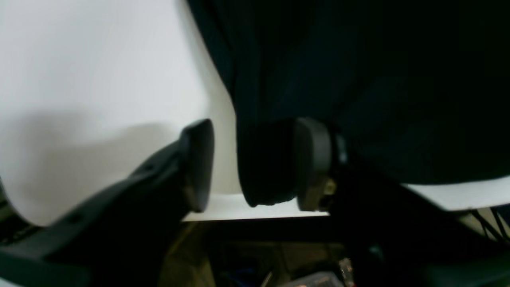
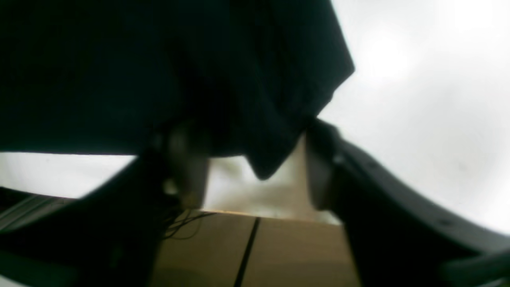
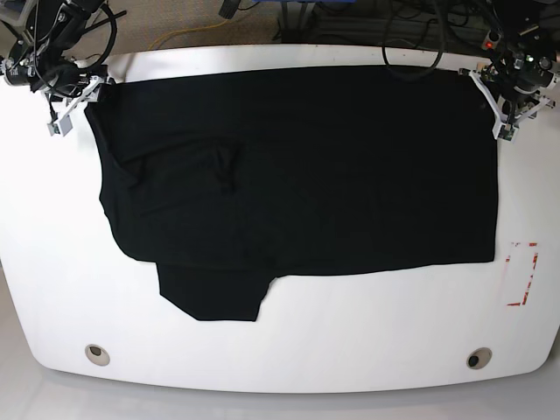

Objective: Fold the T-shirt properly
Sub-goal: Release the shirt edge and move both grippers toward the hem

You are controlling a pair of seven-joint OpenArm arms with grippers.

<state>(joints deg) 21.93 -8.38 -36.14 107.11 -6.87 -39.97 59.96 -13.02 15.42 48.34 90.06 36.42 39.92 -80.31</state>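
- The shirt (image 3: 297,184) lies flat on the white desk (image 3: 280,372), spread over its far half, long axis running left to right across the base view.
- One sleeve (image 3: 214,293) sticks out from the near edge toward the front of the desk; no print shows, only black cloth.
- The left hand (image 1: 255,163) sits at the shirt's far corner on that view's right; its fingers (image 1: 197,163) stand apart, a fold of cloth hanging between them against one pad.
- The right hand (image 2: 255,167) is at the opposite far corner, fingers spread, a cloth tip dangling in the gap.
- Both wrist views are blurred and dark; cloth detail is hard to make out.
- A red-marked rectangle (image 3: 522,273) lies near the desk's right edge.
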